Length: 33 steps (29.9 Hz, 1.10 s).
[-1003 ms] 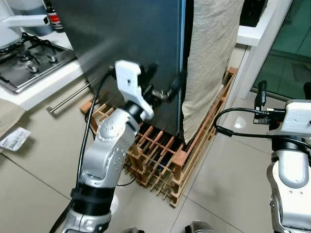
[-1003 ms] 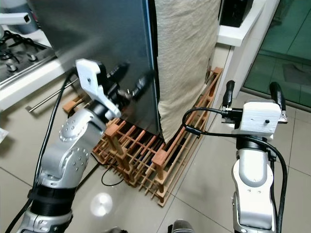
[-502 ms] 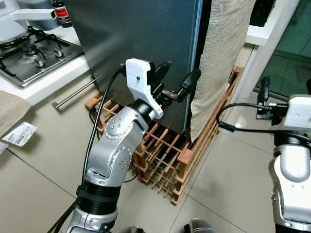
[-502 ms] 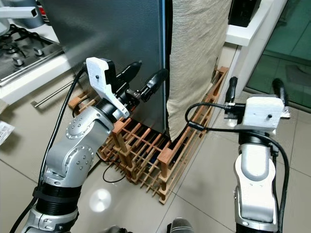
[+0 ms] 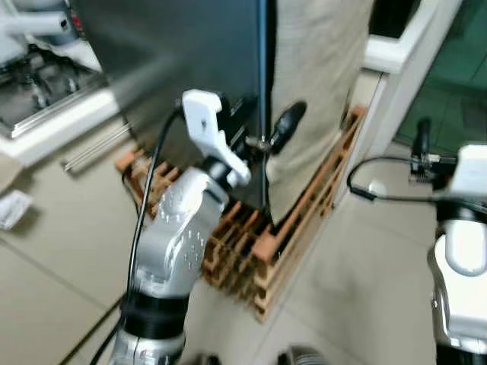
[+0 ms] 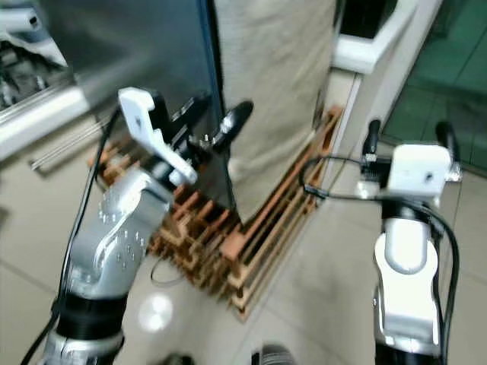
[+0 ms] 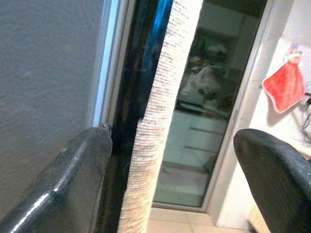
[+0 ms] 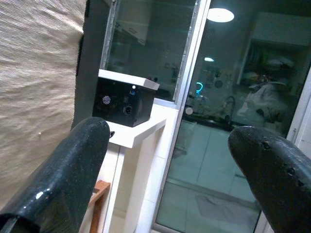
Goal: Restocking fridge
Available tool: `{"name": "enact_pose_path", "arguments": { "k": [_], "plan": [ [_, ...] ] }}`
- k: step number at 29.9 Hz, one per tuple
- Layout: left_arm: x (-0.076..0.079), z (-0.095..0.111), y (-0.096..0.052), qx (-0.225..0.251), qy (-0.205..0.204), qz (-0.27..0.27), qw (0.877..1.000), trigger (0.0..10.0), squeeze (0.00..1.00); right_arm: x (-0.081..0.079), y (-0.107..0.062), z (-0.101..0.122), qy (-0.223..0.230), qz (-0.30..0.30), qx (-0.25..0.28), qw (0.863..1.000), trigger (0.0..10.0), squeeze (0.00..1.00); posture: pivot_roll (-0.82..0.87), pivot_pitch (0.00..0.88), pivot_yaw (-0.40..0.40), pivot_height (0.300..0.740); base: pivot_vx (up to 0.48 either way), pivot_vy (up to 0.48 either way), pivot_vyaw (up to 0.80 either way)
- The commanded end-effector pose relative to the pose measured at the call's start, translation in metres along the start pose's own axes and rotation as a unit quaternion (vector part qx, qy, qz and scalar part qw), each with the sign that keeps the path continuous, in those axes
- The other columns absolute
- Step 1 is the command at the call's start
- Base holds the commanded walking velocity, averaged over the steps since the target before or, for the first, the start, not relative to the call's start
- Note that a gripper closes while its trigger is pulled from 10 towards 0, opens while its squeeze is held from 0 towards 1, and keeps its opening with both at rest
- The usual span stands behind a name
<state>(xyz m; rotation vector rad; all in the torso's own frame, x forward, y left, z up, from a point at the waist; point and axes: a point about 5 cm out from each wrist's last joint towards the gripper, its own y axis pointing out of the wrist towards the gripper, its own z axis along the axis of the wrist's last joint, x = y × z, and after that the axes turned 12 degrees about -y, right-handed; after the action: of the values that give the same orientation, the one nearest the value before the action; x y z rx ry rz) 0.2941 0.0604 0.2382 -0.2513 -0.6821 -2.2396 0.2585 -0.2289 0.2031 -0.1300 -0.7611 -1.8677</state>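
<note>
Fridge door (image 5: 175, 68), a tall flat slab of matte dark grey, fills the upper left of the frame. Coarse beige cloth (image 5: 319, 76) hangs beside its edge, above a slatted wooden rack (image 5: 293, 220). Left gripper (image 5: 262, 125) spreads wide at that edge. Right gripper (image 6: 407, 137), far right, spreads wide, well apart from the door.

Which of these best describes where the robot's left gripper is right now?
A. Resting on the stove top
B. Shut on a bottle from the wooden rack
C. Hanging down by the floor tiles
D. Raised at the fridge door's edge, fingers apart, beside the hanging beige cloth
D: the left gripper is raised at the edge of the dark fridge door, its fingers spread either side of the beige cloth and holding nothing.
</note>
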Motion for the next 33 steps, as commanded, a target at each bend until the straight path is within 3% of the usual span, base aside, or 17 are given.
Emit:
{"name": "enact_pose_path", "arguments": {
  "k": [1,8,14,18,28,33],
  "plan": [
    [-0.009,-0.001,-0.003,-0.005,0.013,0.019,1.000,10.0,0.00,-0.003,0.002,0.005,0.015,0.002,0.014,1.000,10.0,0.00,-0.27,0.052,0.083,0.723,0.000,0.000,0.00],
    [-0.006,0.004,0.012,-0.003,0.011,0.020,1.000,10.0,0.00,-0.005,0.003,0.003,0.015,0.002,0.014,1.000,10.0,0.00,-0.28,0.037,0.086,0.723,0.000,0.000,0.00],
    [0.005,0.005,0.028,-0.006,-0.007,-0.013,1.000,10.0,0.00,-0.006,0.003,0.002,0.015,0.005,0.014,1.000,10.0,0.00,-0.28,0.031,0.087,0.723,0.000,0.000,0.00],
    [0.010,-0.002,0.035,-0.030,-0.014,-0.025,0.999,10.0,0.00,-0.006,0.002,0.002,0.015,0.003,0.014,1.000,10.0,0.00,-0.28,0.030,0.091,0.723,0.000,0.000,0.00],
    [0.008,-0.020,0.048,-0.052,0.022,0.005,0.998,10.0,0.00,-0.008,0.000,0.003,0.016,-0.001,0.013,1.000,10.0,0.00,-0.30,0.039,0.114,0.723,0.000,0.000,0.00],
    [0.014,-0.024,0.056,-0.056,-0.027,-0.002,0.998,10.0,0.00,-0.005,-0.004,0.002,0.014,-0.008,0.010,1.000,10.0,0.00,-0.31,0.046,0.119,0.723,0.000,0.000,0.00]
  ]
}}
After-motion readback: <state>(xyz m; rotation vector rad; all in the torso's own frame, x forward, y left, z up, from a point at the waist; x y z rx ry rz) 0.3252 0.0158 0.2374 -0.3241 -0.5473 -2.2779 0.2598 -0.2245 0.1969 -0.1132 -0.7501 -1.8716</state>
